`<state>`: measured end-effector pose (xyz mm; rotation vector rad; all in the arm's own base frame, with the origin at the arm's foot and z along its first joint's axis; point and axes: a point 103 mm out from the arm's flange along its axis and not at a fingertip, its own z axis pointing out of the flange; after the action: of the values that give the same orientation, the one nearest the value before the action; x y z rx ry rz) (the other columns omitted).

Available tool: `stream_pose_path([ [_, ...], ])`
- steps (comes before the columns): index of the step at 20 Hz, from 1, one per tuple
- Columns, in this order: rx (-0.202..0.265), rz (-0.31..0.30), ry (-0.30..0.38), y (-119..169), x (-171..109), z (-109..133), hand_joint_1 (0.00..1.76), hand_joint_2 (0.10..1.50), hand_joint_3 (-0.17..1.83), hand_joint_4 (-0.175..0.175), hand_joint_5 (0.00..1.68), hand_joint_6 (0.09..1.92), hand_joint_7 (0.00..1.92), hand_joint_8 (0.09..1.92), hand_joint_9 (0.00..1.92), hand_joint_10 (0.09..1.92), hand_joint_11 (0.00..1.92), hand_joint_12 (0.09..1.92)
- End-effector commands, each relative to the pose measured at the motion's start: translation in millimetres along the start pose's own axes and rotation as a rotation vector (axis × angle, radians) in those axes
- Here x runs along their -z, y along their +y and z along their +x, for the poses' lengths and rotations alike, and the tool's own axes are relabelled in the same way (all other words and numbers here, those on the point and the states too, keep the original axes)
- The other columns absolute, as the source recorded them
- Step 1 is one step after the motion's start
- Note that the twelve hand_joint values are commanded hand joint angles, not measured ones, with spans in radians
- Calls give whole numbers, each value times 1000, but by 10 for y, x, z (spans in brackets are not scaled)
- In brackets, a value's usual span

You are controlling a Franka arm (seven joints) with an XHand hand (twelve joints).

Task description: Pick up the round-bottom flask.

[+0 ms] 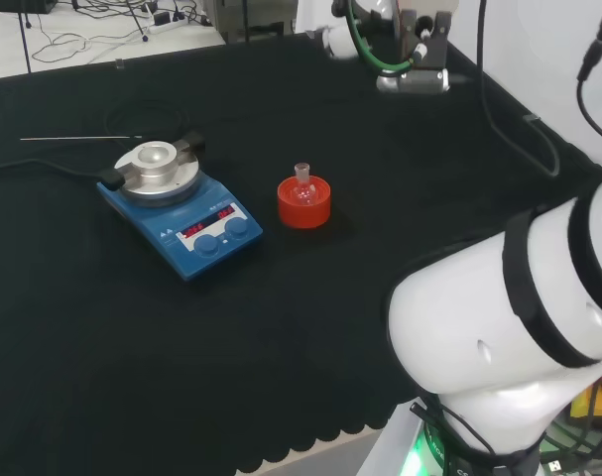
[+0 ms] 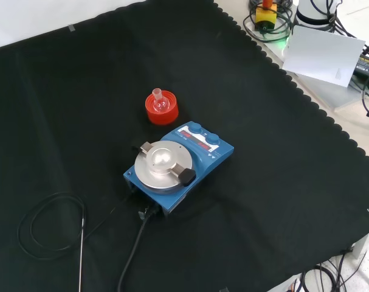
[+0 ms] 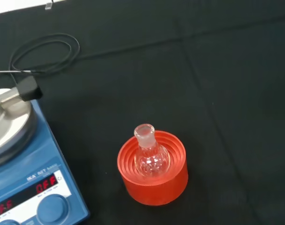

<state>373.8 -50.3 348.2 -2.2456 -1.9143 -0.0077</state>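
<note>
A small clear round-bottom flask stands upright, neck up, in a red ribbed ring stand near the middle of the black cloth. In the front view the flask and its stand sit just beyond the blue stirrer. The wrist view looks down on the flask in the stand from some height, and nothing touches it. The arm's wrist end hangs high at the top of the head view, well away from the flask.
A blue hotplate stirrer with a round silver plate stands beside the stand. Its black cable coils on the cloth next to a thin metal rod. A big white arm link stands at the head view's right.
</note>
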Motion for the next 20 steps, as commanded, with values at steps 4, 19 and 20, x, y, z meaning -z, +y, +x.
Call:
stream_pose_path([
  [4, -25, 55, 87, 714, -824, -440, 562, 1020, 368, -19, 481, 153, 236, 629, 397, 656, 144, 1401],
  [19, -40, 143, 116, 1128, -1513, -498, 596, 894, 482, -30, 518, 138, 255, 649, 445, 673, 206, 1392],
  [20, -38, 149, 118, 1140, -1545, -492, 597, 889, 482, -30, 516, 137, 256, 649, 446, 673, 207, 1392],
])
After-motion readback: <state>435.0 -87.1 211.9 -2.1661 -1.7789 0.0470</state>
